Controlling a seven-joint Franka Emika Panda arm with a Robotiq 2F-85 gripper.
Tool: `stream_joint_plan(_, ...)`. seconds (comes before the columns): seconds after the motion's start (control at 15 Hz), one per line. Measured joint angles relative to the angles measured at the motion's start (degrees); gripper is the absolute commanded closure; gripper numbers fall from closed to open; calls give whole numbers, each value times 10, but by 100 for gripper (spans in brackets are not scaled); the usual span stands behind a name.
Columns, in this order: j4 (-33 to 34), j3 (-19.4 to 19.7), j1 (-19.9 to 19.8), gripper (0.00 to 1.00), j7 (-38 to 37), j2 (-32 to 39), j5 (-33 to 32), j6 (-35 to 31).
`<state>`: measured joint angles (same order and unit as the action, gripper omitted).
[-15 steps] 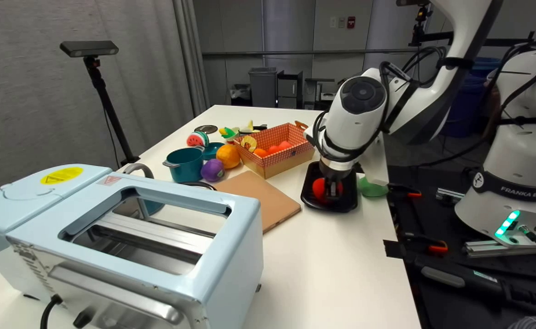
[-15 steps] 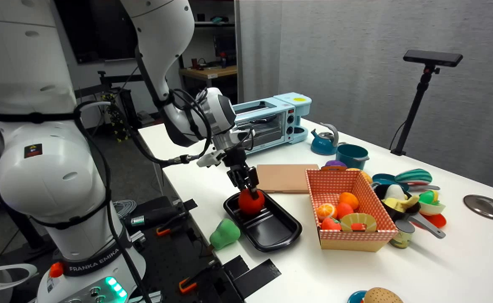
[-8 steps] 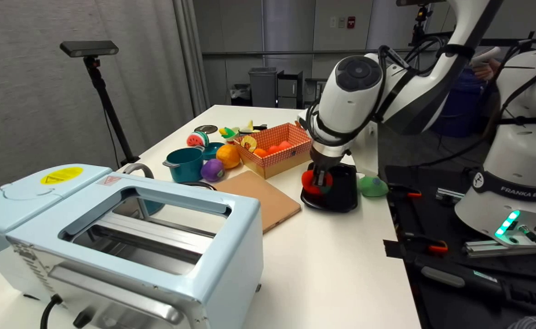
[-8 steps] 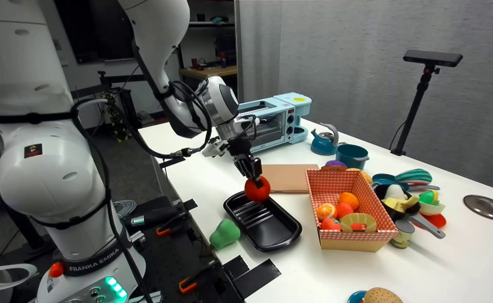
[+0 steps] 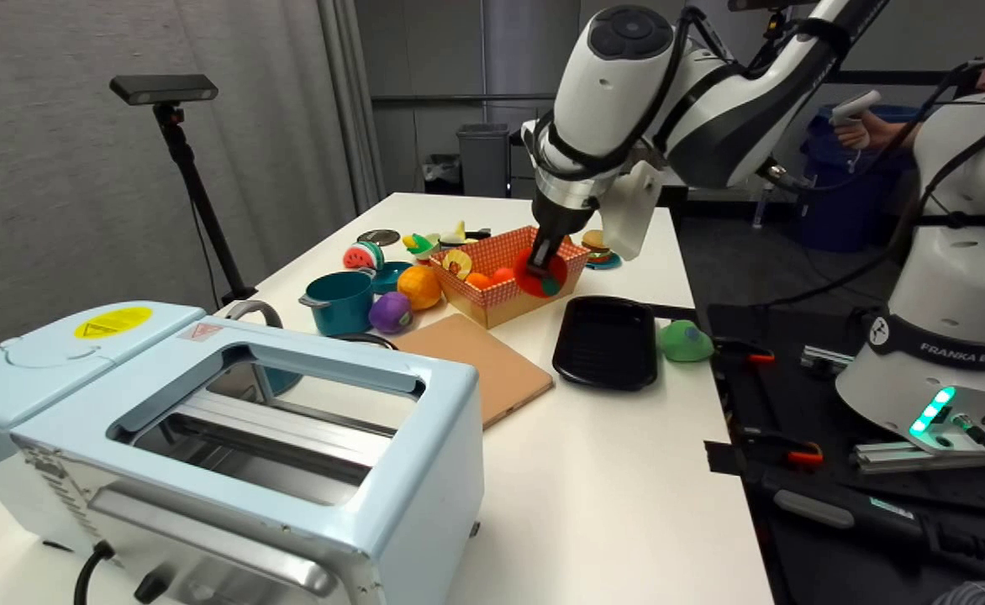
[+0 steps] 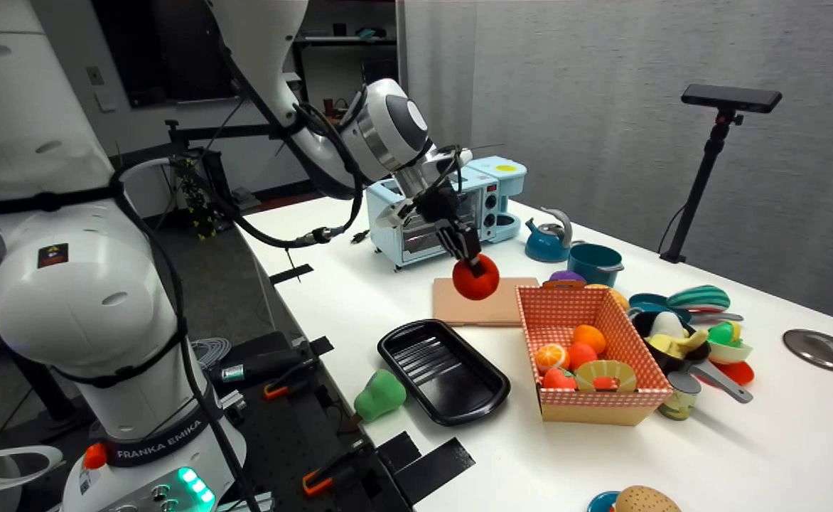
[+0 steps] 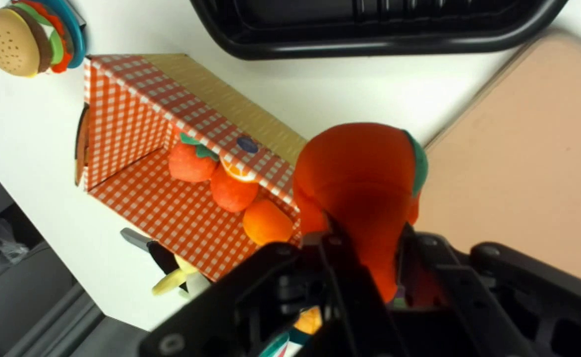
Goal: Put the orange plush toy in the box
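Observation:
The orange plush toy is round and red-orange; its green bit shows in the wrist view. My gripper is shut on it, with soft toy bulging between and past the fingers. In an exterior view the gripper holds the toy in the air, up and left of the box. In an exterior view the toy overlaps the near long wall of the box. The box has red checked lining and holds several toy fruits. In the wrist view the toy is beside the box's outer wall.
The black tray lies left of the box in that exterior view, with a green toy beside it. A flat brown board lies behind. A pan and toy foods stand beyond the box. A toy burger lies past its end.
My gripper lifted the orange plush toy up out of the black tray and carried it toward the box. The tray stands without the toy. The box has not moved.

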<state>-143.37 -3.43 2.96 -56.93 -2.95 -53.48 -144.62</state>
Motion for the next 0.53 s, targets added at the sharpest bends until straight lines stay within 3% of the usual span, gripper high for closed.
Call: stream_joint_plan(0.53, 46, 35, -28, 94, 0, 2, 2, -4)
